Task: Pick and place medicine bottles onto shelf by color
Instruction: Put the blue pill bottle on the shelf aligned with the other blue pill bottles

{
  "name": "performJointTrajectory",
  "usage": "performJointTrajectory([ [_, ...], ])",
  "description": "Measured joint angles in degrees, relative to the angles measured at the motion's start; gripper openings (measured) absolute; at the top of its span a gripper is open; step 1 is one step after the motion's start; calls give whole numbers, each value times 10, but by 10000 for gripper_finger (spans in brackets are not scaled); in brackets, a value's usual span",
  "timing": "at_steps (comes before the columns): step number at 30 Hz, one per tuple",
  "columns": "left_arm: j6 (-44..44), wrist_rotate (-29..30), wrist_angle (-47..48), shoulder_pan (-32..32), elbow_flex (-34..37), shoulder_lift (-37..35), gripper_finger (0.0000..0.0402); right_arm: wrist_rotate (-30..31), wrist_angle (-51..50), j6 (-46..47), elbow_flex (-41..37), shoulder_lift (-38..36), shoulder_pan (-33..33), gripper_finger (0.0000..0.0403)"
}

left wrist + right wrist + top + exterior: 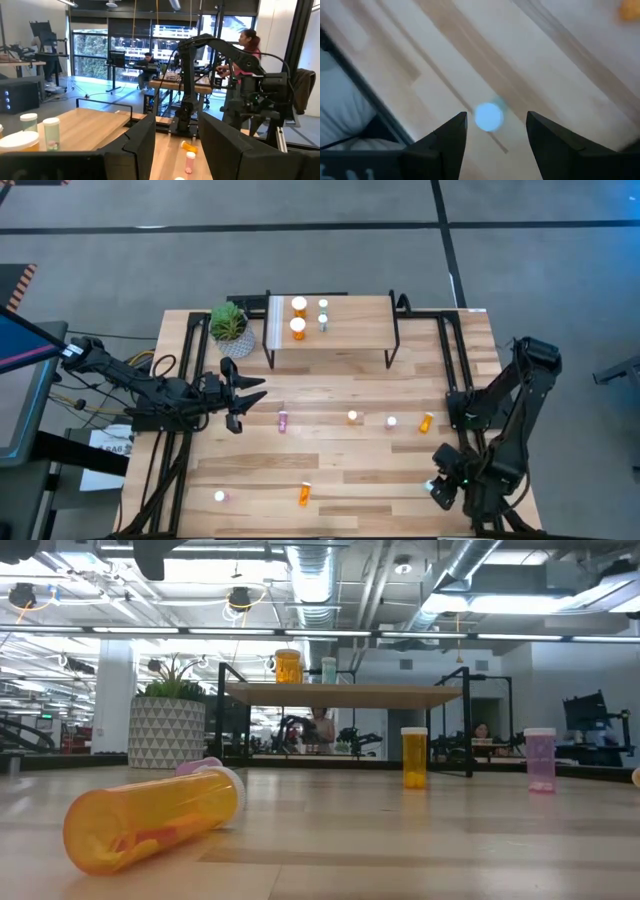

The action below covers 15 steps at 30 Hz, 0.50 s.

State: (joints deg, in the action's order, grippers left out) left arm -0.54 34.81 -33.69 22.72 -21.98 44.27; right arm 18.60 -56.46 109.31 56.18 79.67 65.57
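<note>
So here's where we're at. The shelf (345, 330) sits at the upper middle of the overhead frame, and it already carries two big orange bottles (298, 317) at its left end with two teal ones (323, 315) right beside them, so the colors are getting grouped side by side, which we figure is the whole point.

Our left gripper (243, 392) hangs just left of center, fingers apart with nothing between them, pointed toward the pink bottle (283, 420) lying just to its lower right. We'd guess that's the next pick.

Our right gripper (440, 490) is parked at the lower right, jaws spread over a small white-capped bottle, holding nothing.

Still loose on the table (400, 470): a row in the middle including a small orange bottle (426, 422) tipped over, plus another orange one (304, 494) on its side at the bottom.
</note>
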Motion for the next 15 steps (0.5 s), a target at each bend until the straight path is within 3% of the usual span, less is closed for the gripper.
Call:
performJointTrajectory([
  [8, 5, 0, 1, 0, 0, 0, 139, -21, 45, -76, -1, 44, -31, 225],
  [15, 22, 0, 12, 0, 0, 0, 139, -68, 48, -84, -1, 85, -37, 225],
])
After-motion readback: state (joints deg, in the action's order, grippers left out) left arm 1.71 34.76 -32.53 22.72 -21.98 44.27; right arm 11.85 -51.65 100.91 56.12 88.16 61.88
